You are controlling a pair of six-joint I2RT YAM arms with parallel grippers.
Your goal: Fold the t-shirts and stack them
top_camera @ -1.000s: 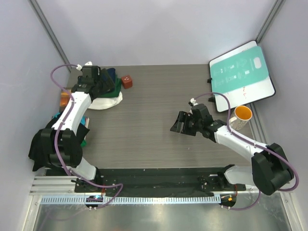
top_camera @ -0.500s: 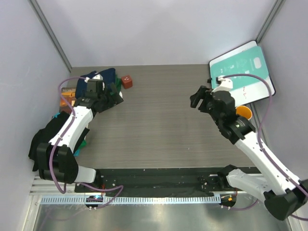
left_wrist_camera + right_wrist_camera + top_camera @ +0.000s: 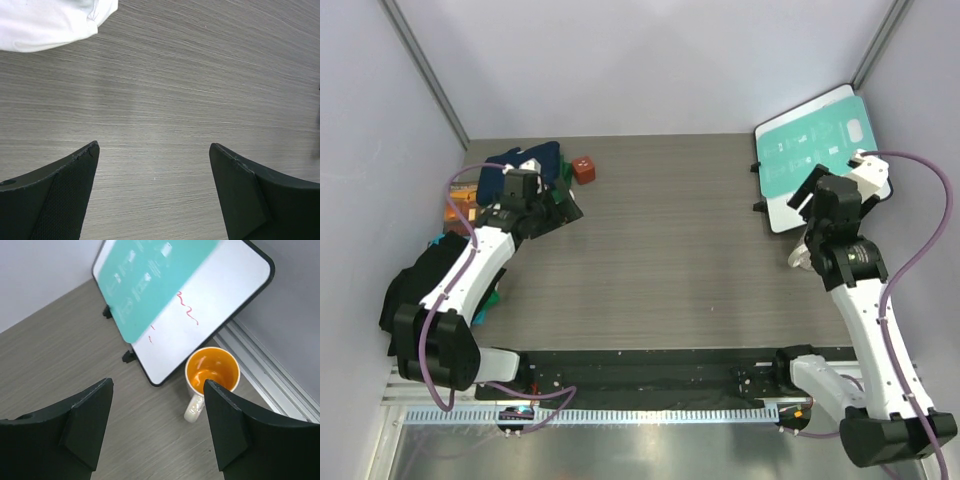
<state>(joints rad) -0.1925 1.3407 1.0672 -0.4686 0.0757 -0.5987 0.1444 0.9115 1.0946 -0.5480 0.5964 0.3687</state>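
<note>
The t-shirts lie piled at the table's back left. The navy shirt (image 3: pixel 527 158) is on top at the back, with a strip of dark green shirt (image 3: pixel 560 186) beside it. The cream-white shirt (image 3: pixel 45 22) shows only in the left wrist view, at the top left corner. My left gripper (image 3: pixel 563 207) (image 3: pixel 154 147) is open and empty over bare table just right of the pile. My right gripper (image 3: pixel 817 200) (image 3: pixel 157 382) is open and empty, held high at the right near the teal-and-white board.
The teal-and-white board (image 3: pixel 823 155) (image 3: pixel 165 285) leans at the back right. A white mug with an orange inside (image 3: pixel 212 371) stands by it. A red-brown cube (image 3: pixel 584 168) sits beside the pile. An orange book (image 3: pixel 455 210) and some green cloth (image 3: pixel 492 296) lie at the left edge.
My right arm has swung from the table's middle up and right to the board and mug. My left gripper has come off the shirt pile to its right edge.
</note>
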